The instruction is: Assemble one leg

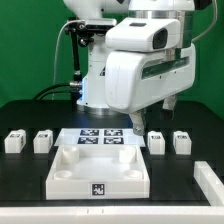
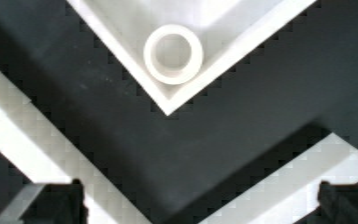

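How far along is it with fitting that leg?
Barely started. Done: nothing, since the legs lie loose on the table, apart from the white tray part. In hand: nothing; the gripper is open and empty above a tray corner with a round hole. Left: pick up a leg and fit it.

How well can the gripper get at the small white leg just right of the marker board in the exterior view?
Probably yes, without trouble. The gripper is open and empty, hanging near a corner of the tray-like part. That leg stands by itself on bare table close by, with nothing over or against it.
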Controlling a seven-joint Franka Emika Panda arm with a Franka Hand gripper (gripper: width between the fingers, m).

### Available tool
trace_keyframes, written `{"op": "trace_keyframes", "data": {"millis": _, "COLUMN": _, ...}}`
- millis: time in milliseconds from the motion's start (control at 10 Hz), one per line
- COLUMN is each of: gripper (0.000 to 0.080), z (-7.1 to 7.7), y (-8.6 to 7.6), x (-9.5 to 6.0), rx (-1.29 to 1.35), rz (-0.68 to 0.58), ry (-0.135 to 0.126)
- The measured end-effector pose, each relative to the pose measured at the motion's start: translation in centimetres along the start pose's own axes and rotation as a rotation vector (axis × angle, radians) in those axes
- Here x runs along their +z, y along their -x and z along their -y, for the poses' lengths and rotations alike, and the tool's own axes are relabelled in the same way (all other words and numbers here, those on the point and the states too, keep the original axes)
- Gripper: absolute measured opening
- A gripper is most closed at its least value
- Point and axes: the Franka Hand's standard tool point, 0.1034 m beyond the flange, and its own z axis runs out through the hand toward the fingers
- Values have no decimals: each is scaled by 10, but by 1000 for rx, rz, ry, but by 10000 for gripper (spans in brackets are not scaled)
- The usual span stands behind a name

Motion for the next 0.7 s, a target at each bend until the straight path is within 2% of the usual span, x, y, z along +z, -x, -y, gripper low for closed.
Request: {"op": "trace_keyframes", "data": {"millis": 700, "gripper": 650, "z": 0, "y": 0, "x": 0, "rx": 0, "rz": 0, "ry": -1}}
